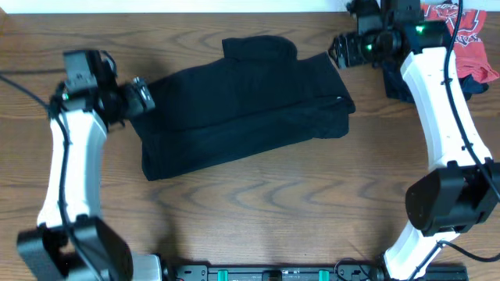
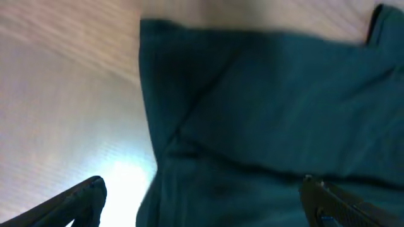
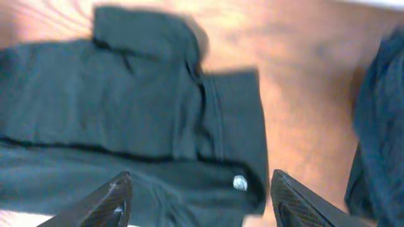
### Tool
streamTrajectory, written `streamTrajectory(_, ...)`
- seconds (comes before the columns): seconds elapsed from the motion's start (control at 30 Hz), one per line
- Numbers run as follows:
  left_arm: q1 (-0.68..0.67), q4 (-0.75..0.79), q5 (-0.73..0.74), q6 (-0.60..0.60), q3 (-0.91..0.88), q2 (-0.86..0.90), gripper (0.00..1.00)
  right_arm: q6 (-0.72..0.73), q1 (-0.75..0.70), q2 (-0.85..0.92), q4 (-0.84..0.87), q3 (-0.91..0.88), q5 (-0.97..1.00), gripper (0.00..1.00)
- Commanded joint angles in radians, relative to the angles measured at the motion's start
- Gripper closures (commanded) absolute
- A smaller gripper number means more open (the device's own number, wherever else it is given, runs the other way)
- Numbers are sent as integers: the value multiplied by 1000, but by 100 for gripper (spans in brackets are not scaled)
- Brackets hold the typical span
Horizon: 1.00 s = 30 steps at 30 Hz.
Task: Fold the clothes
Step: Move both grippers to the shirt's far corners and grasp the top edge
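The black garment lies folded into a rough rectangle in the middle of the wooden table, with a flap sticking out at the far edge. My left gripper is open and empty at their left edge; its wrist view shows the dark cloth between the spread fingers. My right gripper is open and empty just above the garment's right far corner. Its wrist view shows the cloth and the small white logo between the fingers.
A red T-shirt with white lettering lies at the far right corner on a dark navy garment, which also shows in the right wrist view. Bare wood lies in front of the black garment.
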Motion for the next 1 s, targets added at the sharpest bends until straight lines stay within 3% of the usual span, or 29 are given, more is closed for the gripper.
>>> streamTrajectory(0.0, 19, -3, 32, 43, 126, 158, 1, -30, 42, 1, 9, 40, -12, 33)
streamTrajectory(0.23, 39, -6, 6, 77, 368, 424, 3, -51, 106, 1, 6, 40, 4, 36)
streamTrajectory(0.33, 39, -5, -54, 99, 411, 475, 8, -51, 126, 3, 12, 40, 12, 42)
streamTrajectory(0.57, 39, 36, -132, 130, 417, 542, 21, -50, 155, 25, 27, 40, 18, 46)
streamTrajectory(0.97, 39, 98, -134, 217, 417, 626, 20, -50, 161, 51, 9, 40, 18, 54)
